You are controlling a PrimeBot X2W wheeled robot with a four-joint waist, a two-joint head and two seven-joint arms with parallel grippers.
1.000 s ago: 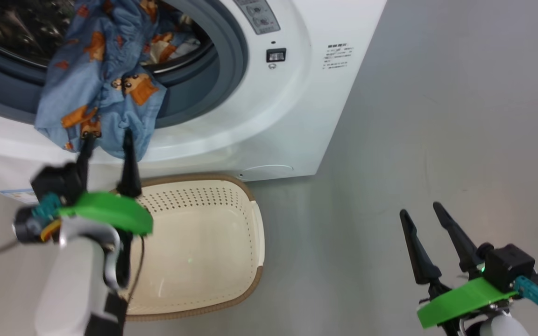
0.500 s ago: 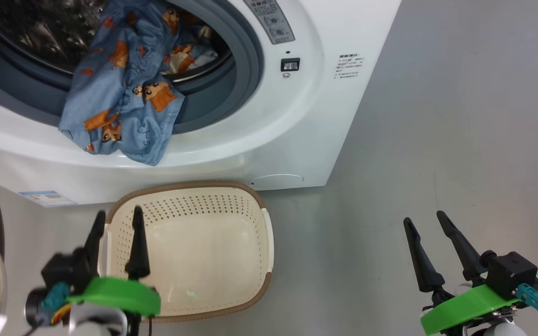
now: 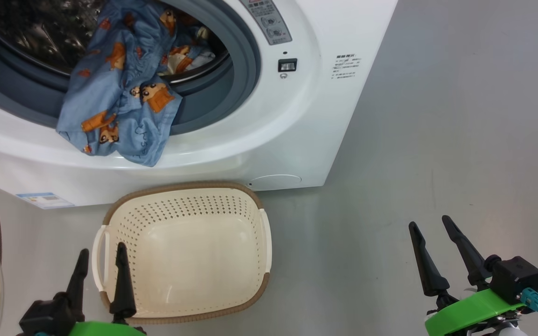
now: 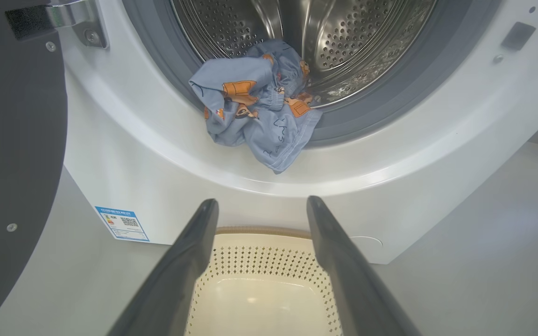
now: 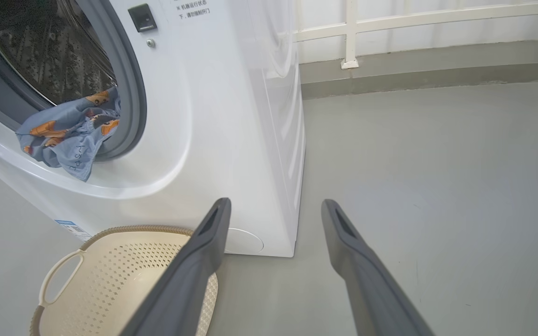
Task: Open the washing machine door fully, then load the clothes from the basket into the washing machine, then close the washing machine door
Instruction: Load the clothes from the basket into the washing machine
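Head view: basket in front of the washing machine holds nothing. Clothes hang half out of its mouth, over the seal. Left gripper and right gripper are both spread and carry nothing. Left wrist view: the hem overhangs the machine's front, so I'd push it into the drum before swinging the washing machine door. Right wrist view: open floor right of the machine.

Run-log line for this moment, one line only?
door open | clothes draped over seal | basket empty | left pincer open | right pincer open
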